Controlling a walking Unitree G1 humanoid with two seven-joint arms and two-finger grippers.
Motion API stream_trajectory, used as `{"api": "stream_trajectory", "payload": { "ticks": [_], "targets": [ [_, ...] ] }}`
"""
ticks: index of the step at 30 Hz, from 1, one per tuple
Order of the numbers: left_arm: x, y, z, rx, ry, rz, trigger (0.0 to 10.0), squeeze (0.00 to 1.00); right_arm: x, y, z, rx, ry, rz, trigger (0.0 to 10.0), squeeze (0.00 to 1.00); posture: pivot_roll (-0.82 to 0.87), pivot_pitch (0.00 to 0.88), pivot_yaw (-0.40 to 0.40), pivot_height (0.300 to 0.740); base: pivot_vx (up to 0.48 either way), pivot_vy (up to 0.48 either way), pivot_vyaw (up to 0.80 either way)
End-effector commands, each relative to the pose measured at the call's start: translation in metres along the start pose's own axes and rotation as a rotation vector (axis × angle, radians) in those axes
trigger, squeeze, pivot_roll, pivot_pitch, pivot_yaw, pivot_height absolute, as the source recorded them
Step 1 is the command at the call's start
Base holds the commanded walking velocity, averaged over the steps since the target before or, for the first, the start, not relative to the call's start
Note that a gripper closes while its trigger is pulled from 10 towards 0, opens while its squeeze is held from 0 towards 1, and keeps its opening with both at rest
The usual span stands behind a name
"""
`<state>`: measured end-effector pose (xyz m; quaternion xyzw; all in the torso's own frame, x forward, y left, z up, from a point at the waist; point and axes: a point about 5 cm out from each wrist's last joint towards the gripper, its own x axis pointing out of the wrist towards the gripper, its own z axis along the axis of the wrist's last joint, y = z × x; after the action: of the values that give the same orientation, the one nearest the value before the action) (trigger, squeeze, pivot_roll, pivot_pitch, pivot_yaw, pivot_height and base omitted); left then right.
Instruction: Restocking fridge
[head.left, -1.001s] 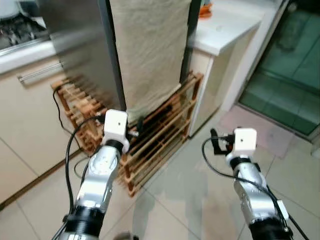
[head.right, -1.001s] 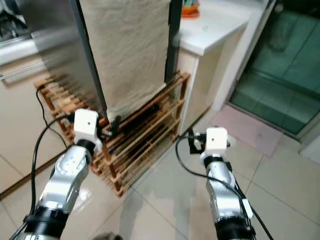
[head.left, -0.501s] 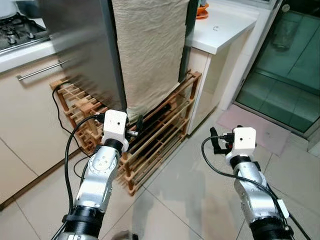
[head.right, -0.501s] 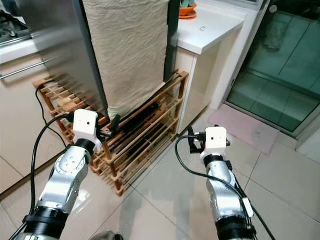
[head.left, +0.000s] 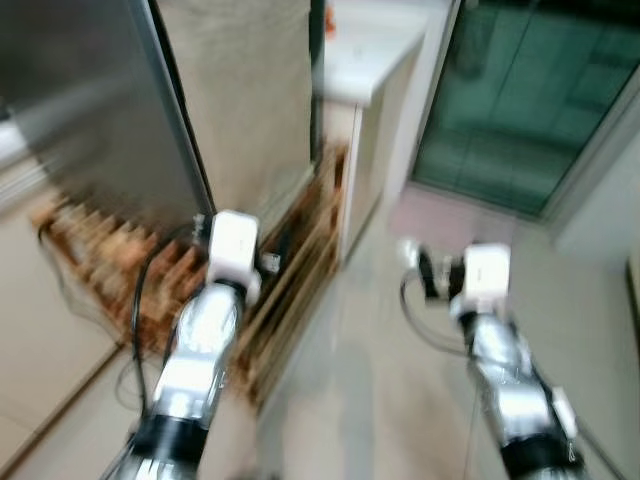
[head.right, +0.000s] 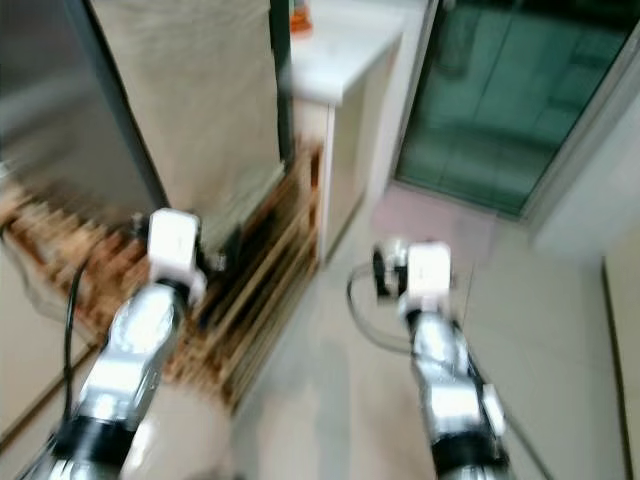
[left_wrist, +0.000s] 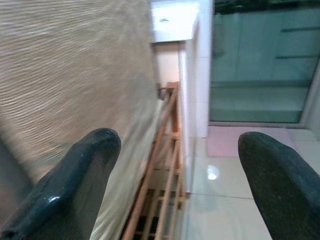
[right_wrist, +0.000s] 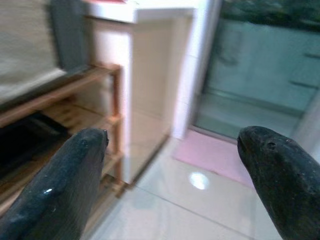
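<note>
Tall steel fridge (head.left: 90, 110) draped with beige cloth (head.left: 245, 100), at eleven o'clock on a low wooden slatted rack (head.left: 290, 270). Carried nothing: left gripper (left_wrist: 175, 175) fingers wide, right gripper (right_wrist: 170, 175) likewise, probably walking. White tabletop (head.left: 365, 45) at one o'clock.

Glossy pale tiled floor (head.left: 370, 400), a wooden slatted rack (left_wrist: 165, 165), white counter (head.left: 365, 50), green glass door (head.left: 510, 100).

Fridge (head.left: 90, 110) left; rack (head.left: 290, 290) below; counter (head.left: 365, 60) right.
</note>
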<state>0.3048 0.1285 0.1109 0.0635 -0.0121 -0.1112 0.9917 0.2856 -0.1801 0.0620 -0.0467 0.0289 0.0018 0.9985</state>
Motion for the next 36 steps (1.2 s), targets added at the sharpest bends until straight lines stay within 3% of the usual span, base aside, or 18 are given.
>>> {"api": "stream_trajectory", "payload": {
  "ticks": [1,16,27,36],
  "targets": [
    [-0.001,0.01,-0.001,0.023,0.009,0.042,10.0,0.0,0.006,0.004,0.008,0.003,-0.028,0.008,10.0,0.0,-0.03,0.0,-0.012,0.731,0.0,0.0,0.0],
    [-0.002,0.013,0.003,0.035,-0.017,0.064,10.0,0.0,0.004,0.005,0.003,0.004,-0.014,0.025,10.0,0.0,-0.03,0.0,-0.01,0.731,0.0,0.0,0.0],
    [0.005,0.042,0.016,0.042,-0.04,0.197,10.0,0.0,0.004,0.005,0.002,0.001,-0.007,0.03,10.0,0.0,-0.03,0.0,-0.008,0.731,0.0,0.0,0.0],
    [0.01,0.056,0.03,0.037,-0.081,0.299,10.0,0.0,0.001,0.005,-0.001,0.0,0.004,0.031,10.0,0.0,-0.04,0.0,-0.008,0.731,0.0,0.0,0.0]
  ]
}}
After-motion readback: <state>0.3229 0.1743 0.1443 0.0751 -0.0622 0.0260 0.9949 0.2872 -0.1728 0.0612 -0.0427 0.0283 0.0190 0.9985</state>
